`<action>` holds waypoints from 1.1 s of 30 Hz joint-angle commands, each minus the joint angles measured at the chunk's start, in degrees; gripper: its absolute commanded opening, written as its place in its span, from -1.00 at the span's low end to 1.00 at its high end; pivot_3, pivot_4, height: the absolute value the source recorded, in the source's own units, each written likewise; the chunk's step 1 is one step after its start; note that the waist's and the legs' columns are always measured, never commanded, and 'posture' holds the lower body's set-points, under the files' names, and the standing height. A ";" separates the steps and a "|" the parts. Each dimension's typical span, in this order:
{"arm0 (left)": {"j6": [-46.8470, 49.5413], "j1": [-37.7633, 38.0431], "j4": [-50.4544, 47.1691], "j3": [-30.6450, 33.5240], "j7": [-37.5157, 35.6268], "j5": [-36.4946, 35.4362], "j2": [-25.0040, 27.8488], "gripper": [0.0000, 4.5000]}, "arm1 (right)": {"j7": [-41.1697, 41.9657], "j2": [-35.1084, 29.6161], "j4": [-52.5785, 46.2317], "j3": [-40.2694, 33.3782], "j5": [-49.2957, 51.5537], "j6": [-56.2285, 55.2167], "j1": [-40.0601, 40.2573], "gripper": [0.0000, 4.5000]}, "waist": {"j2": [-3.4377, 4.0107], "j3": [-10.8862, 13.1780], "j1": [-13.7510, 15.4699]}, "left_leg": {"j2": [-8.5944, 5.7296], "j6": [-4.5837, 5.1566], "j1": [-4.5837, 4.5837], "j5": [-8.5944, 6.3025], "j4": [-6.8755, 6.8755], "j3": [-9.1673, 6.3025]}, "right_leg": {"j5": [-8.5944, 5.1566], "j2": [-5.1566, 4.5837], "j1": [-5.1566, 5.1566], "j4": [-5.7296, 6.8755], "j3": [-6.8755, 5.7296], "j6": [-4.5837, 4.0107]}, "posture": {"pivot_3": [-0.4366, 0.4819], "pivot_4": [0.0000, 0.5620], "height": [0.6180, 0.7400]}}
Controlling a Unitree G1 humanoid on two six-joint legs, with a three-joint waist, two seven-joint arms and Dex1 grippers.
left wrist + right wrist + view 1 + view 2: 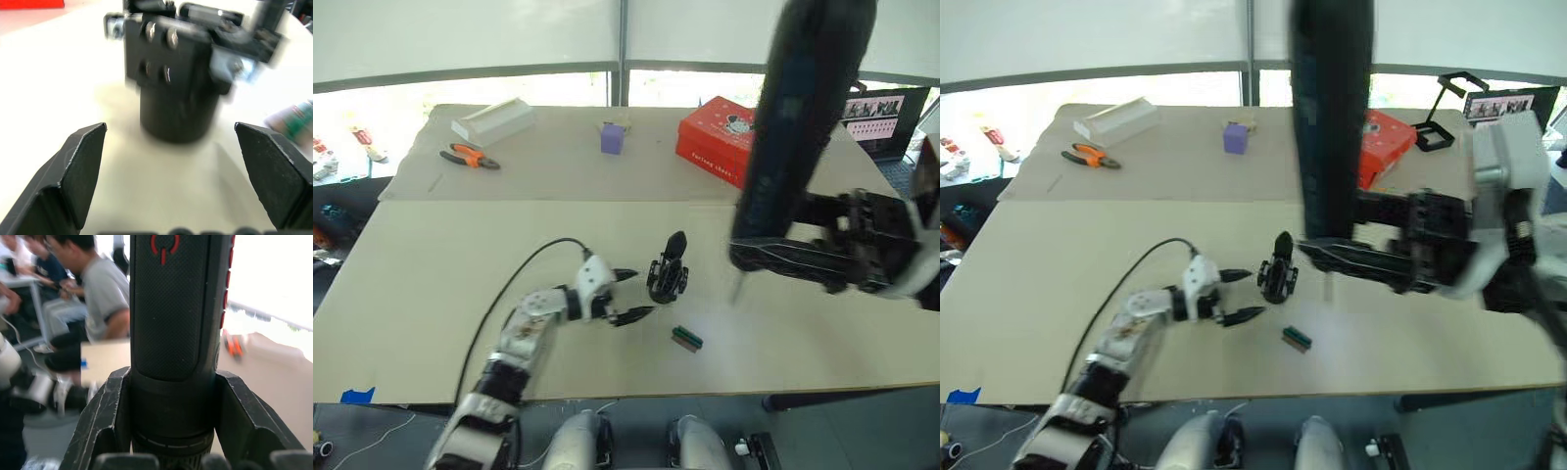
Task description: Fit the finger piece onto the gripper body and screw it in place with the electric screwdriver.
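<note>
Starting nearest you, the left gripper lies spread on the matte table, its fingers flanking the gripper body just to its right. Judge that chunky, screw-studded black block rigid and fairly heavy; take it by its rounded base. Right of it, raised, the right gripper pinches the screwdriver, stiff, its textured barrel grippy.

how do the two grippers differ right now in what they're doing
The left gripper is open and holds nothing; the right gripper is shut on the electric screwdriver. The left gripper sits low at the table, its fingers pointing at the gripper body; the right gripper is raised, carrying the electric screwdriver roughly upright, bit down. Both have two black fingers.
</note>
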 commanded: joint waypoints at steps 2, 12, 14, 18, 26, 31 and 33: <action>0.41 5.97 -6.84 9.32 -10.60 -10.21 9.39 0.98 | 10.66 -10.34 12.26 -4.93 -14.33 4.09 11.82 -0.15 | 0.11 0.12 -0.04 | 0.01 0.01 0.01 -0.01 0.04 0.00 | 0.00 -0.08 -0.01 0.02 0.02 0.00 | -0.05 -0.47 1.00; 6.56 16.19 -11.79 19.81 -10.71 -15.41 19.29 0.98 | 10.66 -14.75 34.39 29.23 -42.68 1.56 1.64 -0.15 | 0.82 0.74 -0.64 | -0.07 -0.40 -0.34 -0.09 0.07 0.19 | -0.05 0.01 -0.83 0.08 0.17 0.14 | -0.05 -0.47 1.00; 8.07 17.48 -12.59 21.06 -10.08 -16.15 19.94 0.98 | 11.62 -12.38 38.98 34.51 -47.58 0.21 -3.69 -0.15 | 0.91 0.83 -0.83 | -0.09 -0.16 -0.46 0.11 0.06 0.28 | -0.05 0.03 -0.85 0.17 0.19 0.13 | -0.05 -0.47 1.00; 11.01 19.86 -13.39 22.71 -9.35 -16.60 21.37 0.98 | 13.89 -8.53 46.53 41.22 -55.02 -2.94 -10.92 -0.15 | 1.18 1.00 -1.17 | -0.06 -0.28 -0.55 0.21 0.06 0.32 | -0.04 0.10 -0.87 0.28 0.17 0.11 | -0.05 -0.47 1.00; 4.26 20.73 -12.92 24.72 -7.03 -14.96 19.41 1.00 | 16.10 -3.80 53.98 41.74 -60.99 -8.28 -15.40 0.60 | 0.88 0.97 -1.30 | -0.06 -0.71 -0.47 -0.01 0.10 0.31 | 0.03 0.13 -0.87 0.17 0.10 0.16 | -0.05 -0.47 1.00; 1.00 20.26 -12.27 25.08 -4.95 -13.03 19.65 1.00 | 16.92 -5.82 52.66 37.87 -60.82 -10.12 -13.07 0.98 | 0.88 0.97 -1.14 | -0.06 -0.71 -0.47 0.00 0.11 0.32 | 0.08 0.12 -0.82 0.22 0.10 0.12 | -0.05 -0.47 1.00; 0.19 19.88 -11.79 25.33 -4.28 -12.54 20.05 1.00 | 18.48 -7.67 50.30 33.99 -59.45 -13.07 -10.09 0.98 | 0.90 0.97 -0.91 | -0.06 -0.68 -0.47 0.02 0.10 0.32 | 0.08 0.14 -0.80 0.26 0.10 0.11 | -0.05 -0.47 1.00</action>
